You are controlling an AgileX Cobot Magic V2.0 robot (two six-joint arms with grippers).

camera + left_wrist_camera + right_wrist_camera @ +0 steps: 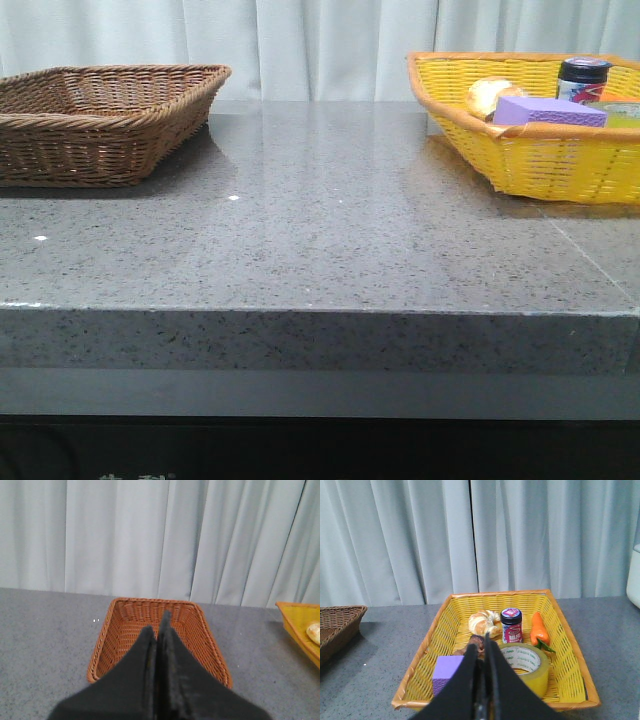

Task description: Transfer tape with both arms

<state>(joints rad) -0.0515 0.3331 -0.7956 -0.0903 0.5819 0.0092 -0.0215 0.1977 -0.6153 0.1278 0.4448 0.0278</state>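
While both grippers have their black fingers pressed together on nothing, the left gripper is held level in front of the brown wicker basket at the desk's far left corner, and the right gripper is held level in front of the yellow basket at the far right corner. The tape lies flat inside the yellow basket, with a purple sponge block to its left. Farther in sit a croissant, a dark-lidded jar and an orange pepper, all before the pale curtain behind the grey stone desk.
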